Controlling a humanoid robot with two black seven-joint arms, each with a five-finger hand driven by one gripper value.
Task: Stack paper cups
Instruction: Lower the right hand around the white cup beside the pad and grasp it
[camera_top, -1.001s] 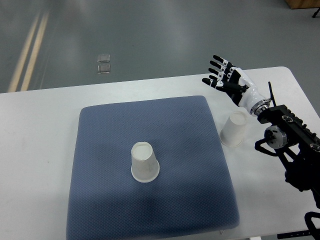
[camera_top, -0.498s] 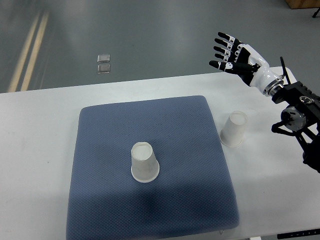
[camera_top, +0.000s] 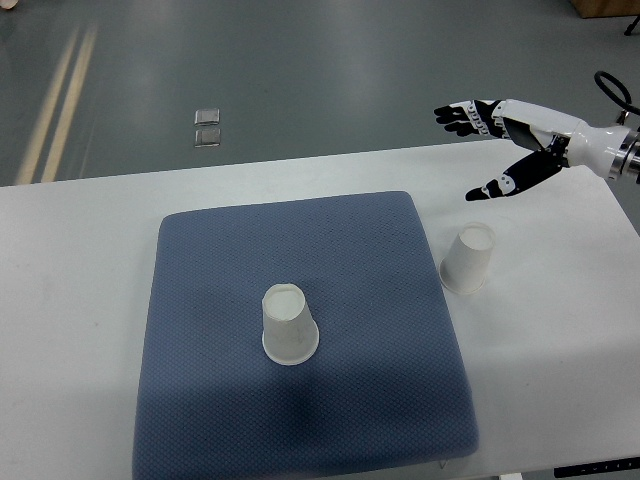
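Two white paper cups stand upside down. One cup (camera_top: 289, 324) sits in the middle of the blue pad (camera_top: 220, 260). The other cup (camera_top: 469, 258) stands on the white table just off the pad's right edge. My right hand (camera_top: 487, 146) hovers above and beyond that second cup, fingers spread wide and holding nothing, its arm coming in from the right edge. The left arm does not show.
The white table (camera_top: 80, 260) runs under the pad, with its far edge just behind the hand and grey floor beyond. Two small clear squares (camera_top: 208, 127) lie on the floor at the back.
The right arm has pulled back toward the right edge and risen. Its forearm and black mount have left the view, and the hand has turned so its thumb points down toward the cup.
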